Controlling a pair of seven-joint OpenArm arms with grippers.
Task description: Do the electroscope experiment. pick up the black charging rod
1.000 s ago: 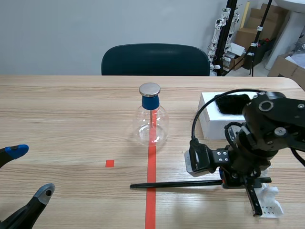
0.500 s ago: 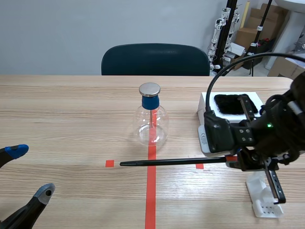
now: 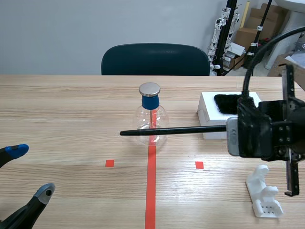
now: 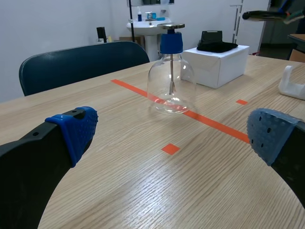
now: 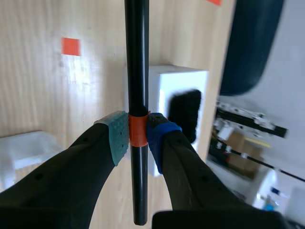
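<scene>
The slender black charging rod (image 3: 174,130) is held clear of the light wooden table (image 3: 66,119), its long axis near level and running across the table, with the free tip pointing to the robot's left. From the scene view the rod crosses in front of the round clear glass electroscope flask (image 3: 152,119), which has a blue stopper and a flat metal disc on top. The left wrist view shows the rod tip apart from the flask. The right gripper (image 5: 137,136) is closed on the rod, and its two dotted pads press an orange band (image 5: 137,130) near the rod's rear end. Beyond the gripper stands a white rectangular box (image 3: 214,119) carrying a black furry cloth (image 3: 231,103). A white moulded plastic stand (image 3: 263,196) rests on the table below the right arm. The left gripper (image 4: 174,138) sits low at the table's near left, fingers wide apart and holding nothing.
</scene>
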